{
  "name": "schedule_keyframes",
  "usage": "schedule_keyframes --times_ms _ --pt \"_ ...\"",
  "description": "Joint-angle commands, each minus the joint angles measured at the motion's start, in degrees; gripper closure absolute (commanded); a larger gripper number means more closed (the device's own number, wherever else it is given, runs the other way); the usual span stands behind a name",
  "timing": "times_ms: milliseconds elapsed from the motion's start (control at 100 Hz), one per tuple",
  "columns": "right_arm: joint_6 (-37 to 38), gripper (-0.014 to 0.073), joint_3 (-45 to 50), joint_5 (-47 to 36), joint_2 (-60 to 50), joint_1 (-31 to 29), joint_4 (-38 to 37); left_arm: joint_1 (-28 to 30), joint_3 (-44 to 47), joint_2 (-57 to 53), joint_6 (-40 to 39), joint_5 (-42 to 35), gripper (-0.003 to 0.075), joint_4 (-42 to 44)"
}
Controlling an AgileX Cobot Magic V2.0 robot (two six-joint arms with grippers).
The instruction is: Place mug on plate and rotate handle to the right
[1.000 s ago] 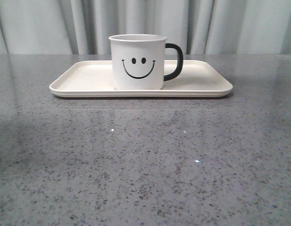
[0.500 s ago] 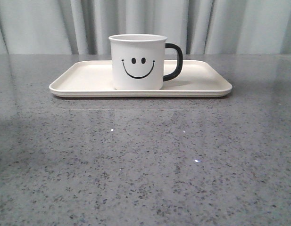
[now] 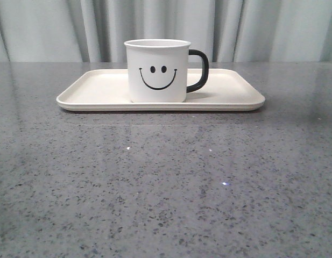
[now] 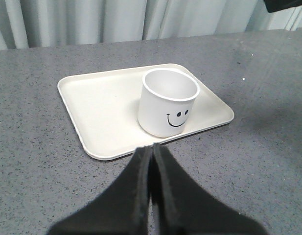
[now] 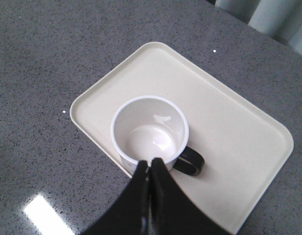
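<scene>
The white mug (image 3: pixel 157 71) with a black smiley face stands upright on the cream plate (image 3: pixel 101 88), near its middle. Its black handle (image 3: pixel 199 70) points to the right in the front view. Neither gripper shows in the front view. In the left wrist view the mug (image 4: pixel 168 103) sits on the plate (image 4: pixel 99 103); my left gripper (image 4: pixel 152 147) is shut and empty, short of the plate's edge, handle hidden. In the right wrist view my right gripper (image 5: pixel 151 162) is shut and empty, high above the mug (image 5: pixel 150 129), whose handle (image 5: pixel 191 160) lies on the plate (image 5: pixel 229 127).
The plate stands on a grey speckled table (image 3: pixel 166 183). Pale grey curtains (image 3: pixel 166 27) hang behind the table's far edge.
</scene>
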Motion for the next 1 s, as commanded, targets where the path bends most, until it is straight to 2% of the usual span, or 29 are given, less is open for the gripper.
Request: schedule_keyframes --times_ms 0,240,390,560,990 --pt "0.1 0.0663 5.6 -9.8 -6.9 -0.3 0.6 -0.4 0.3 -1.2 0.0 -6.8 0.0739 -0.9" --pt "0.1 0.0663 26.7 -24.2 -20.9 -0.3 0.6 -0.4 3.7 -5.2 0.0 -7.7 0.0739 -0.9" --pt "0.1 0.0663 36.6 -30.3 -28.4 -0.3 0.6 -0.4 5.1 -7.5 0.1 -7.8 0.0739 -0.9" --pt "0.1 0.0663 46.0 -34.4 -36.2 -0.3 0.6 -0.4 6.9 -11.4 0.1 -7.8 0.0739 -0.8" --pt "0.0 0.0663 61.2 -40.2 -51.5 -0.3 0.6 -0.4 13.3 -22.1 0.2 -8.1 0.0739 -0.5"
